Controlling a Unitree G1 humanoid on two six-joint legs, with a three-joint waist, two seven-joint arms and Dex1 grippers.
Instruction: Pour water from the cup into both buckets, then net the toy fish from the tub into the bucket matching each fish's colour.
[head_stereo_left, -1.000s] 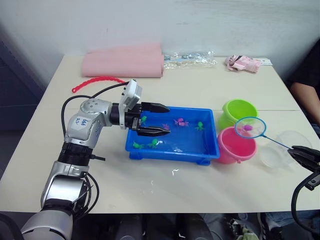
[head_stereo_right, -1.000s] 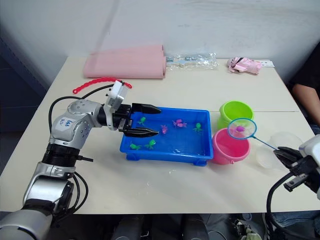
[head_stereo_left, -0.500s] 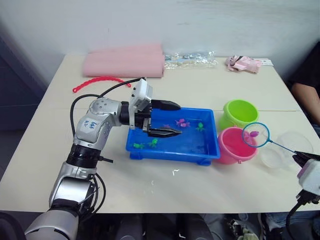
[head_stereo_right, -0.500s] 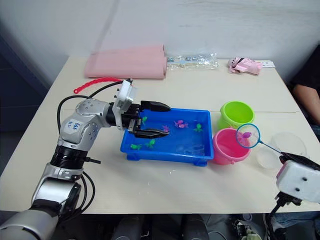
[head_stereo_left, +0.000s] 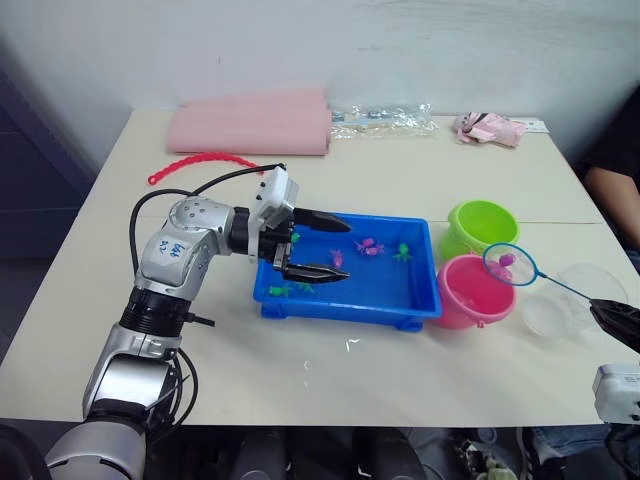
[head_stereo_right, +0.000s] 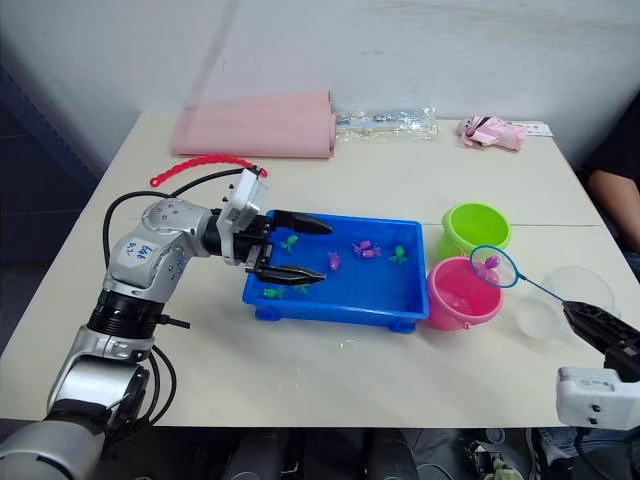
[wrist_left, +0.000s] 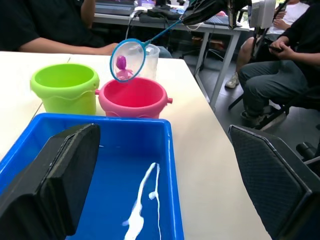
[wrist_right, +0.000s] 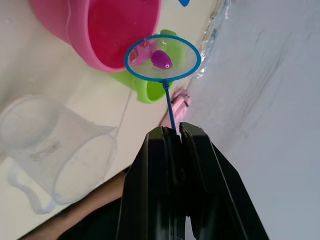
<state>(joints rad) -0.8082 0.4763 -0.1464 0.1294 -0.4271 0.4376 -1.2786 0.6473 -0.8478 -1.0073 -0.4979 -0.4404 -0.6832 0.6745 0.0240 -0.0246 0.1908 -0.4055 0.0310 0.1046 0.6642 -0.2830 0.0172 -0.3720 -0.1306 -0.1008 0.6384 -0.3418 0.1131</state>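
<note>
With the right end effector (wrist_right: 172, 131) clamped on the thin handle of the net (head_stereo_left: 510, 264), whose hoop holds a pink fish (wrist_right: 161, 59) over the pink bucket's (head_stereo_left: 472, 290) far rim beside the green bucket (head_stereo_left: 480, 226), a skewed tip risks dropping it into the wrong bucket or onto the counter (head_stereo_left: 400, 180).

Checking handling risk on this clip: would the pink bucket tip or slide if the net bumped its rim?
Probably slides before it tips: the pink bucket looks squat and wide-mouthed on smooth table. It seems thin, light plastic, so easily nudged. The net, held by the right gripper on a thin handle, would likely flex first.
</note>
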